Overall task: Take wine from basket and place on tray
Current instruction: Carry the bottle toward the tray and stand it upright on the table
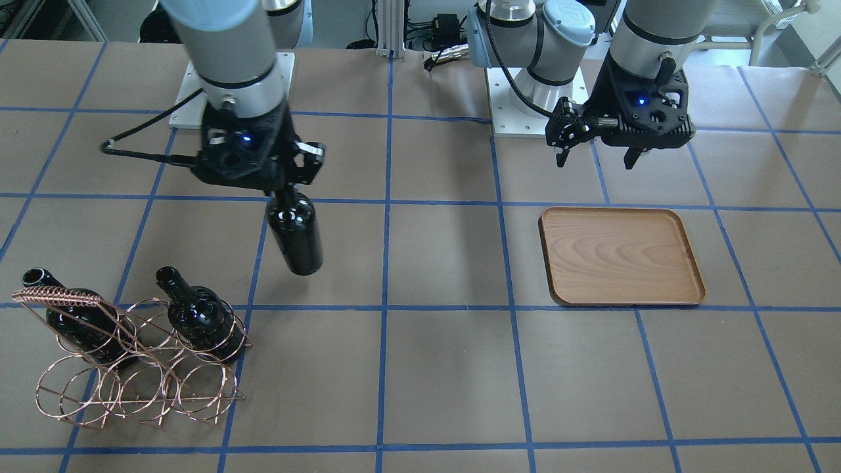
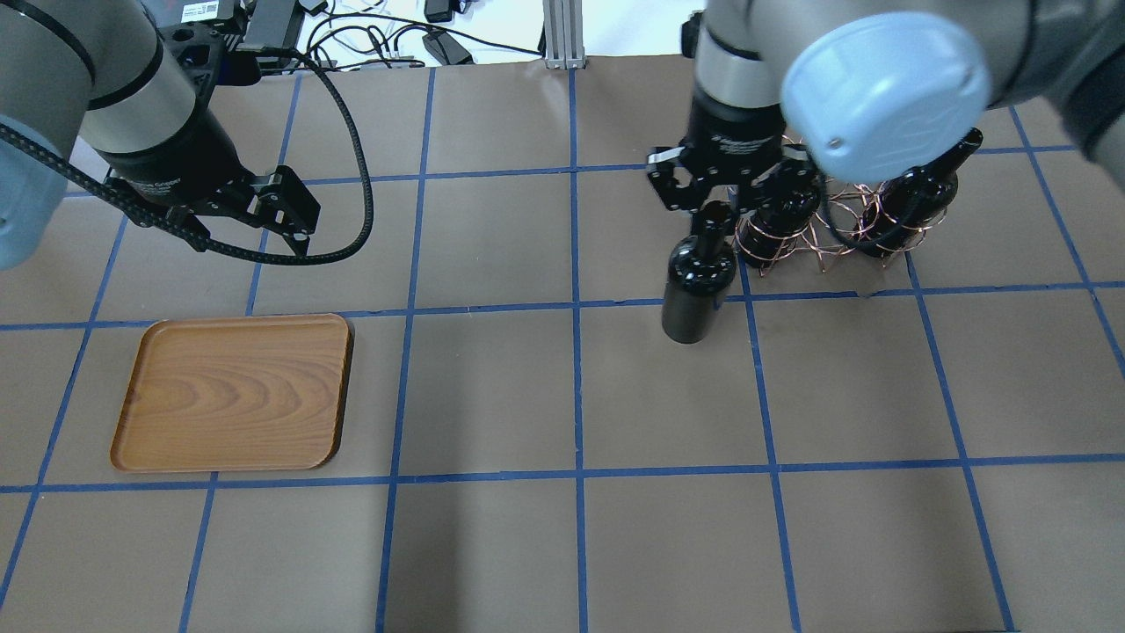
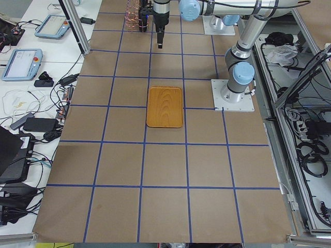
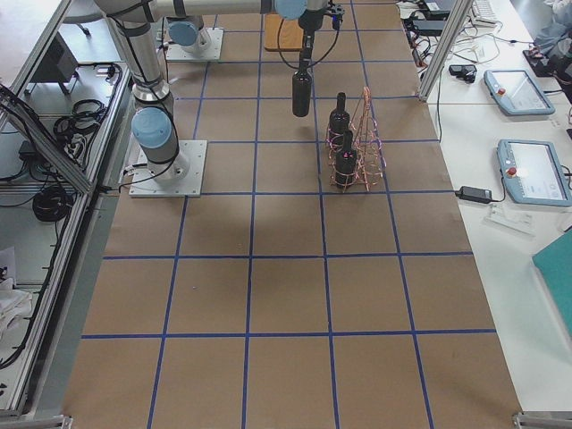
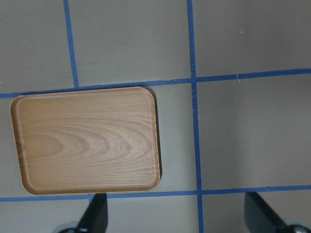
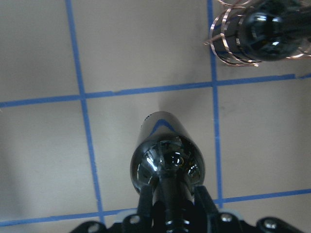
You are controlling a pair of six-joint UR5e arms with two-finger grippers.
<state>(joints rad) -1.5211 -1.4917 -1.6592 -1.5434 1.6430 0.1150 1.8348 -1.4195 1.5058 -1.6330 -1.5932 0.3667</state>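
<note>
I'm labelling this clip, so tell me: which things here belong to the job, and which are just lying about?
Job: held wine bottle, right gripper, basket with two other bottles, tray.
Lying about: touchscreen pendants on the side table, loose cables behind the robot.

Opposed exterior views, same tray [image 1: 621, 256]

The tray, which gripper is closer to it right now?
Left. The left gripper hangs open just off the tray, on the robot's side. The right gripper is far off to the side, holding a wine bottle by its neck near the basket.
</note>
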